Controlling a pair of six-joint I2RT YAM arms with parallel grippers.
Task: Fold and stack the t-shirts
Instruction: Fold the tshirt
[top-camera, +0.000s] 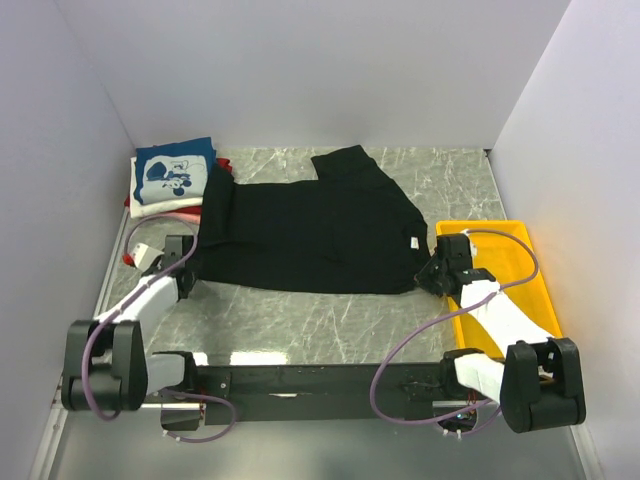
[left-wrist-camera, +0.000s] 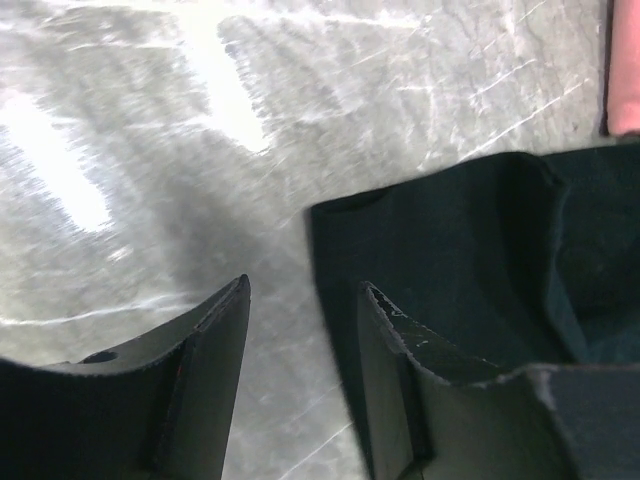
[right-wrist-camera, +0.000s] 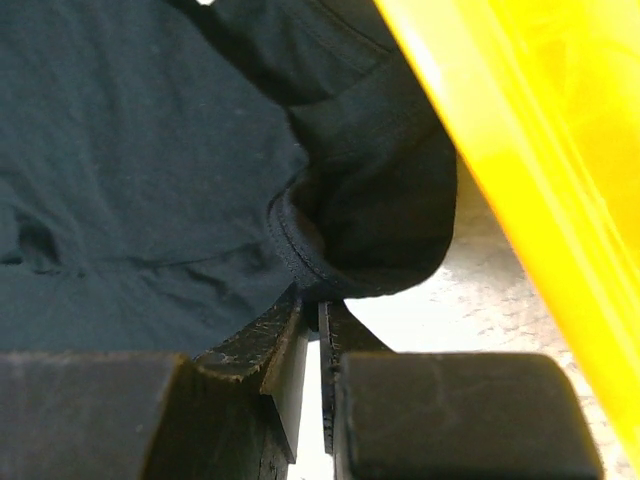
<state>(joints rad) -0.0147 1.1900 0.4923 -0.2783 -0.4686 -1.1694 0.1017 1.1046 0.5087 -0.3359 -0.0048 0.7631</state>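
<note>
Gleaming marble table (top-camera: 300, 322), white walls (top-camera: 300, 70), black t-shirt (top-camera: 300, 235)

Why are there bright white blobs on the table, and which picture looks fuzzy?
Left wrist: the blobs are light glaring off the shiny table, and the near fingers look soft. Right wrist: the tray is blurred and overbright, while the black shirt hem is sharper. Top external: even light but for a strong glare at the table's near edge, nothing badly blurred.

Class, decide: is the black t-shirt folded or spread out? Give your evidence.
Partly folded: the black t-shirt lies across the table with its near side folded in, one sleeve out at its far edge.
</note>
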